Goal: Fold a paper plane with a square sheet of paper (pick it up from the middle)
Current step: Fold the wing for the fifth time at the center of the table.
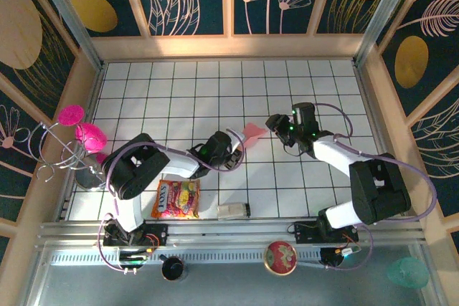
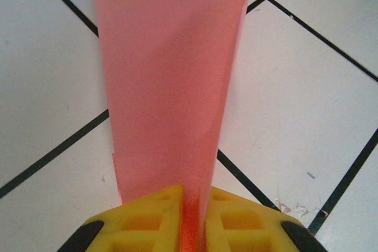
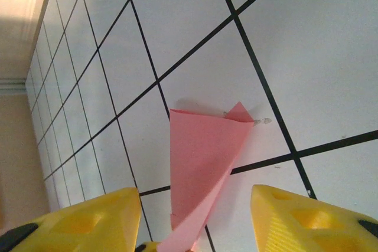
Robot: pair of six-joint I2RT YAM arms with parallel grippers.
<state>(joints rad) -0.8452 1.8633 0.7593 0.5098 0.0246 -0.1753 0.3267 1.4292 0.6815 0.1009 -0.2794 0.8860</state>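
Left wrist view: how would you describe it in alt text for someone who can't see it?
A folded salmon-pink paper is pinched between the yellow fingers of the left pincer at the bottom edge, widening as it extends away over a white tiled table with black grid lines.

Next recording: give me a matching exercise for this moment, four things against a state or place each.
Things: 1 left arm's fingers; 2 right arm's fingers; 3 pink paper; 4 snack packet.
States: a flat beside the left arm's base; b spread apart; c shut on the paper; d folded over, pinched at one end.
Pairs: 1-c; 2-b; 3-d; 4-a.
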